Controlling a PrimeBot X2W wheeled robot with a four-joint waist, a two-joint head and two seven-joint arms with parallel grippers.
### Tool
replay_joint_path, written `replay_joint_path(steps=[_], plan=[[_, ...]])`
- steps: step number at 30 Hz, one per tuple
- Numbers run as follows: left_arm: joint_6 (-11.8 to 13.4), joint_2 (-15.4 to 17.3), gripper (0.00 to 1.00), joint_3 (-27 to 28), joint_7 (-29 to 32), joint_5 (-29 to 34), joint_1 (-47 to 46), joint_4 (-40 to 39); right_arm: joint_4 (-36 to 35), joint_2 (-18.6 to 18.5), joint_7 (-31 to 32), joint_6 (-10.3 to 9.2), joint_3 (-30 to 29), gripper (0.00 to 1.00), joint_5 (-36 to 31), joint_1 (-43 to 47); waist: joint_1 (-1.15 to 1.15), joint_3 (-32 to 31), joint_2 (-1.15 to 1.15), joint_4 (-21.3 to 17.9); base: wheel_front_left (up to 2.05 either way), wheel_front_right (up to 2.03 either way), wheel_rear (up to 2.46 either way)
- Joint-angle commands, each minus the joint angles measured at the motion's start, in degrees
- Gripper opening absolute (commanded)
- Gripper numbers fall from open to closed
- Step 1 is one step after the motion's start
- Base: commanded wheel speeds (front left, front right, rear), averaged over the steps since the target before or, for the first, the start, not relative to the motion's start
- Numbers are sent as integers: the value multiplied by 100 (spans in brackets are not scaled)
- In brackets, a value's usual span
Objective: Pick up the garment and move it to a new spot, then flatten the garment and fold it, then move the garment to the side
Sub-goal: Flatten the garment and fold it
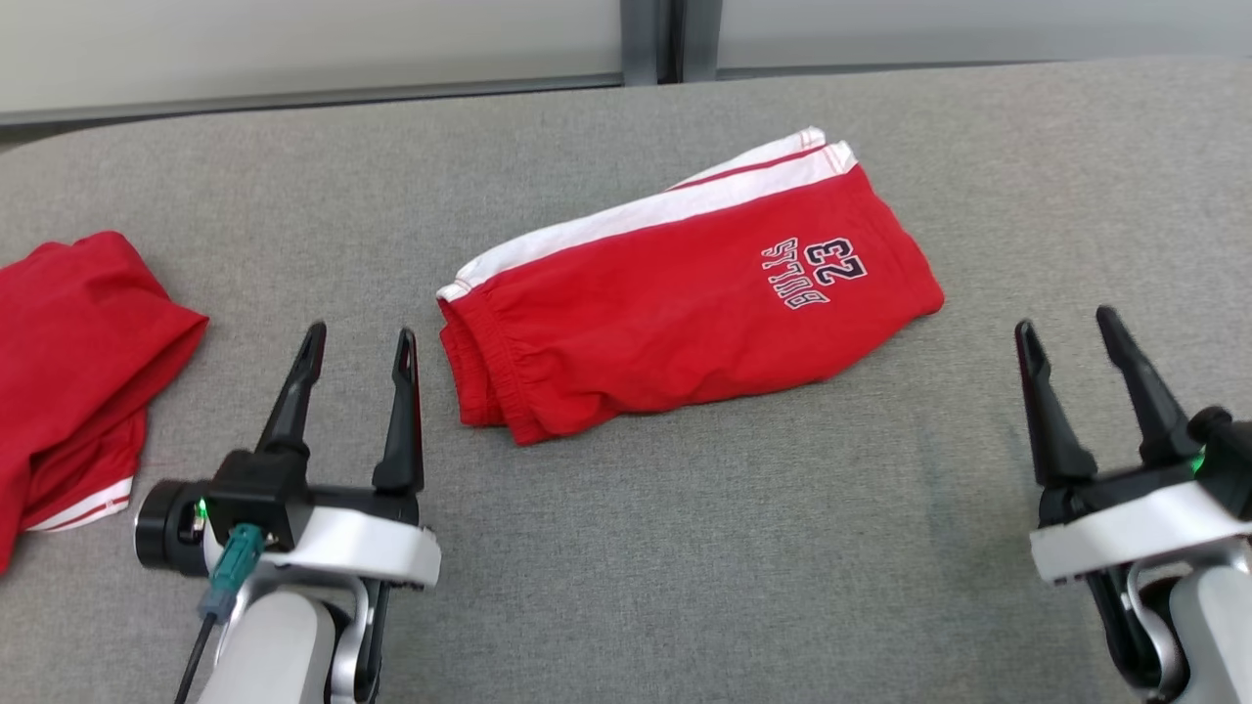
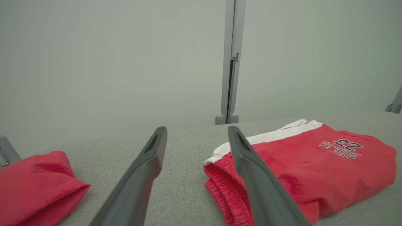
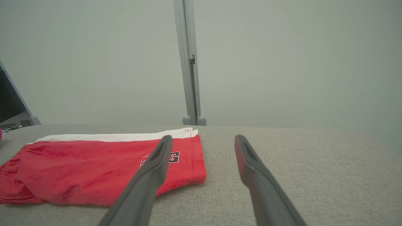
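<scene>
The garment point(image 1: 685, 293) is a pair of red shorts with a white side stripe and a "23" print, lying folded in half on the grey table point(image 1: 685, 548), waistband toward the lower left. The same garment point(image 2: 314, 169) lies right of my left fingers in the left wrist view, and the garment point(image 3: 94, 169) is left of my right fingers in the right wrist view. My left gripper point(image 1: 359, 342) stands open just left of the waistband, apart from it. Well to the right of the garment, my right gripper point(image 1: 1066, 328) is open too, holding nothing.
A second red garment point(image 1: 73, 362) with white trim lies crumpled at the table's left edge; this red garment point(image 2: 37, 188) also shows at lower left in the left wrist view. A pale wall with a grey post point(image 1: 650, 39) runs behind the table's far edge.
</scene>
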Motion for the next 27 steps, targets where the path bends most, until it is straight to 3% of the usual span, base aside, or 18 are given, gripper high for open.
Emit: replay_joint_path(steps=[1,11,27], plan=[[18,45,100,15,2,-12,113,32,-109,32,50,0,-22,100,-69,147,0,-122,0,-77,0,0,0],[111,55,100,-51,110,-104,659,60,-628,175,476,0,-219,100,-207,782,0,-431,0,-120,0,0,0],[190,85,100,-138,186,-129,589,65,-813,198,696,0,-325,100,-286,905,0,-462,0,-2,0,0,0]])
